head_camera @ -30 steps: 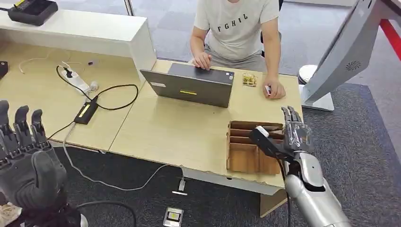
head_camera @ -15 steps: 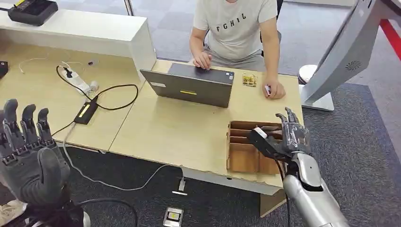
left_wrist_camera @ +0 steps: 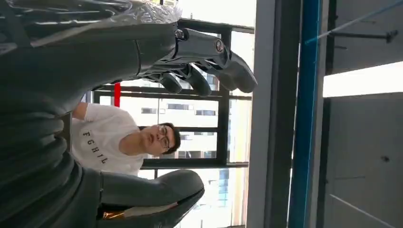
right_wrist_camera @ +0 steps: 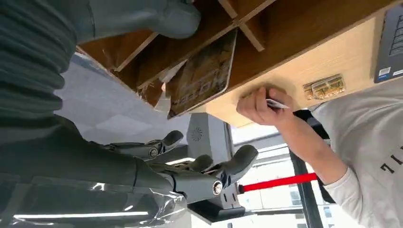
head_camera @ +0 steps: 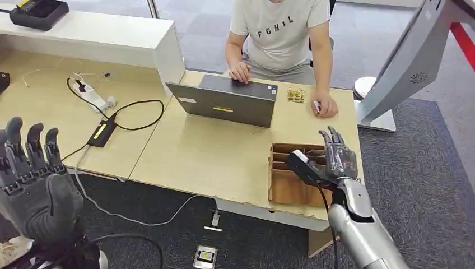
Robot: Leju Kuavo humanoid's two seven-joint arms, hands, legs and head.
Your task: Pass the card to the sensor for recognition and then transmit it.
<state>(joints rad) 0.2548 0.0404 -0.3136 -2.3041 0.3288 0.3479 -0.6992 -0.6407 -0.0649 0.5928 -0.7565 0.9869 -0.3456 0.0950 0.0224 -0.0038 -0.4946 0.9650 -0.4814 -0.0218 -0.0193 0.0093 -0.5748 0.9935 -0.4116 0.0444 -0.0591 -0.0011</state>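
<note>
Over wooden organizer (head_camera: pixel 288 185), right hand (head_camera: pixel 330 162) spread.

An office: pale wooden desks (head_camera: pixel 213 151), an open laptop (head_camera: pixel 227 101) at frame centre, grey carpet (head_camera: pixel 425 168) right, power strip (head_camera: pixel 89 95) upper left.

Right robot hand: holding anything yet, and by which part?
Nothing is held. The right robot hand hangs open over the wooden box; a card stands inside.
</note>
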